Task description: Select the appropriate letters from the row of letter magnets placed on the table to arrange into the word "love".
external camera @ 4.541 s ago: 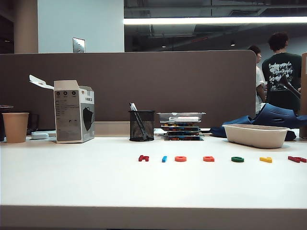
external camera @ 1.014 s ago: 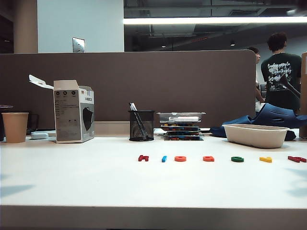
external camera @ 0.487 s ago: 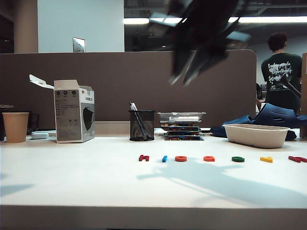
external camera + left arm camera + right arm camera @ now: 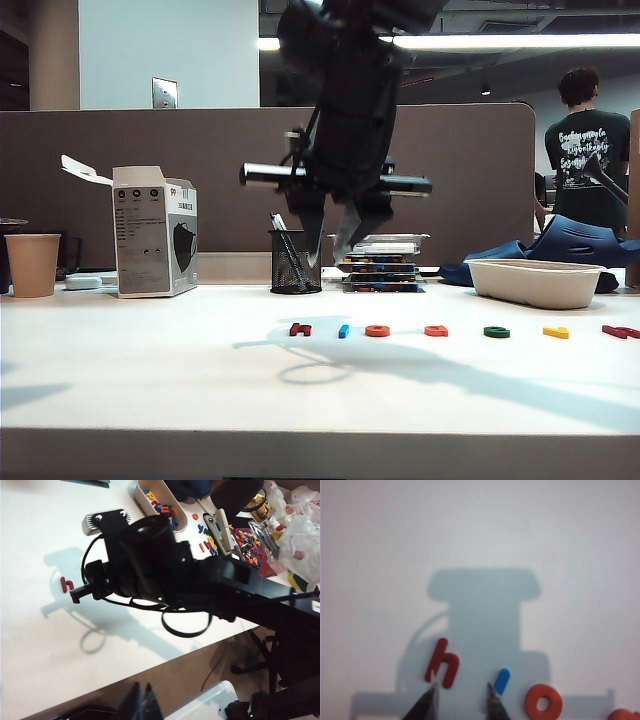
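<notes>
The letter magnets lie in a row on the white table (image 4: 150,370): dark red h (image 4: 300,329), blue bar (image 4: 343,331), orange ring (image 4: 377,331), orange-red letter (image 4: 435,330), green e (image 4: 496,332), yellow V (image 4: 556,332), red letter (image 4: 619,332). My right gripper (image 4: 330,245) hangs open and empty well above the row's left end. In the right wrist view the right gripper (image 4: 460,700) frames bare table between the h (image 4: 441,663) and the blue bar (image 4: 503,680), with the orange ring (image 4: 543,701) beside them. My left gripper (image 4: 142,702) is shut, off the table's front edge.
Behind the row stand a mesh pen cup (image 4: 295,262), a stack of letter trays (image 4: 380,262) and a white tub (image 4: 533,282). A carton (image 4: 155,232) and a paper cup (image 4: 32,265) are at the far left. A person (image 4: 587,140) stands beyond the partition.
My right arm has swung in from the upper right and come down to the left, over the row's left end, with its jaws now open. The magnets have not moved.
</notes>
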{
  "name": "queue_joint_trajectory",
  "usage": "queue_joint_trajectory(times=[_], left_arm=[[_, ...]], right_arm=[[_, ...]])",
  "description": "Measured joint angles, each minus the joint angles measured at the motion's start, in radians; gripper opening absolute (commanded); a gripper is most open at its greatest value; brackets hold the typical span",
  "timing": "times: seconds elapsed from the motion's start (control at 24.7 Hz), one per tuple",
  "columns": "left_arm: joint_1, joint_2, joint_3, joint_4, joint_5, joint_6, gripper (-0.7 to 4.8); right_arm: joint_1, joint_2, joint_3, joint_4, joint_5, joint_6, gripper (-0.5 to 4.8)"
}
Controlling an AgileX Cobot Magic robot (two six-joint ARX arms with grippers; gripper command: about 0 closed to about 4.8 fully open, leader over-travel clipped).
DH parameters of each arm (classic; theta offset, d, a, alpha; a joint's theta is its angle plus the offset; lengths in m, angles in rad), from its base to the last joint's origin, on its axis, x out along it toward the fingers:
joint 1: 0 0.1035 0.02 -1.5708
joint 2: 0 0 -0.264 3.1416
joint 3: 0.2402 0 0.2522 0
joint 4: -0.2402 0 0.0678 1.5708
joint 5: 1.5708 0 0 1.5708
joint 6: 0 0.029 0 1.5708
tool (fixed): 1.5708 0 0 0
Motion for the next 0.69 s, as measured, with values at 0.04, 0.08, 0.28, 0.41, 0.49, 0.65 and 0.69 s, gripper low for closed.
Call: queue_joint_trajectory(times=[0.04, 0.08, 0.28, 0.41, 0.49, 0.65, 0.69], left_arm=[[0.000, 0.000, 0.000, 0.000, 0.000, 0.000, -0.05], [0.000, 0.000, 0.000, 0.000, 0.000, 0.000, -0.05], [0.000, 0.000, 0.000, 0.000, 0.000, 0.000, -0.05], [0.000, 0.000, 0.000, 0.000, 0.000, 0.000, -0.05], [0.000, 0.001, 0.000, 0.000, 0.000, 0.000, -0.05], [0.000, 0.000, 0.000, 0.000, 0.000, 0.000, -0.05], [0.000, 0.000, 0.000, 0.000, 0.000, 0.000, -0.05]], right_arm=[[-0.003, 0.028, 0.016, -0.019, 0.000, 0.011, 1.17], [-0.013, 0.047, 0.017, -0.028, -0.010, 0.038, 1.17], [-0.047, 0.084, 0.017, -0.047, -0.051, 0.097, 1.17], [-0.062, 0.093, 0.017, -0.047, -0.066, 0.105, 1.17], [-0.059, 0.093, 0.017, -0.047, -0.068, 0.106, 1.16], [-0.057, 0.123, 0.017, -0.045, -0.099, 0.107, 1.16], [-0.058, 0.126, 0.017, -0.038, -0.103, 0.108, 1.16]])
